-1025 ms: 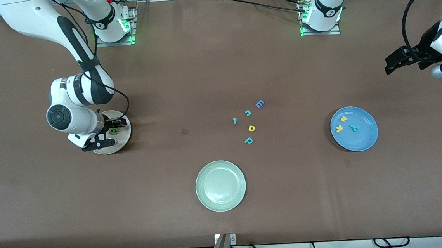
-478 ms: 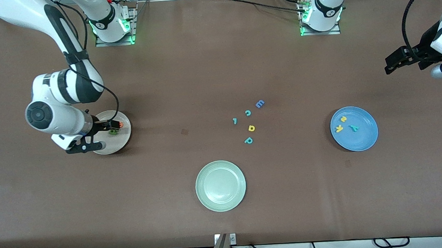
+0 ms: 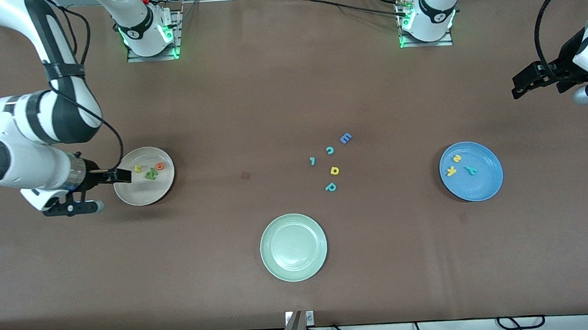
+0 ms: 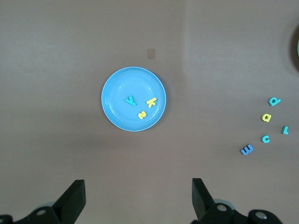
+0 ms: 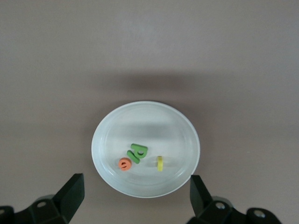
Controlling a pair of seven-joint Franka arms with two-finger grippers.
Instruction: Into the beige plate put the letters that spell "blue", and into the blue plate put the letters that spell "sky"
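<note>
Hanging at the front view's left edge, the right gripper [image 3: 119,175] reaches over the rim of the beige plate [image 3: 136,197], fingers spread and empty. On that plate lie the yellow "u" [image 3: 138,168], green "b" [image 3: 150,174] and orange "e" [image 3: 159,166]. Mid-frame sit loose letters [image 3: 331,163]; lower centre, a pale green plate [image 3: 293,247]. At the right edge the left gripper [image 3: 520,86] waits over bare bench, fingers spread.

The left wrist view shows the blue plate [image 4: 112,109] centre frame, holding the teal "y" [image 4: 130,100], yellow "k" [image 4: 151,102] and yellow "s" [image 4: 142,115].

The right wrist view shows the beige plate's letters low centre.
</note>
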